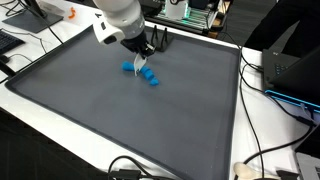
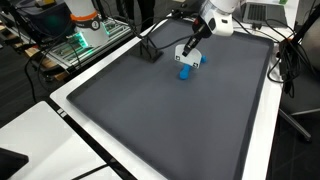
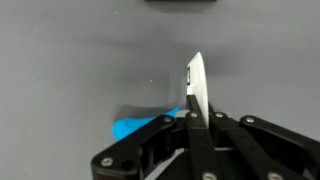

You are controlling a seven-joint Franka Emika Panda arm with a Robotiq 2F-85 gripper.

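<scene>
The jaws are pinched together in the wrist view, and they seem to be clamped on a thin white strip [image 3: 196,80]. The strip shows edge-on, and its long axis runs straight out from the fingertips. Whether it reaches the surface below cannot be told.

A blue block [image 3: 140,127] lies just to one side of the strip, toward the left of the wrist view. It is low against the fingers and partly hidden under them. In an exterior view the same blue block [image 1: 128,68] sits on the worktop [image 1: 90,120] right beside the lowered arm. A second blue piece [image 1: 151,79] lies close by on the other side of the jaws, so the jaws come down between the two. In an exterior view a blue piece [image 2: 185,72] lies just below the fingertips.

Further out, a small black object [image 2: 150,53] rests on the dark grey worktop, apart from the blue pieces.
</scene>
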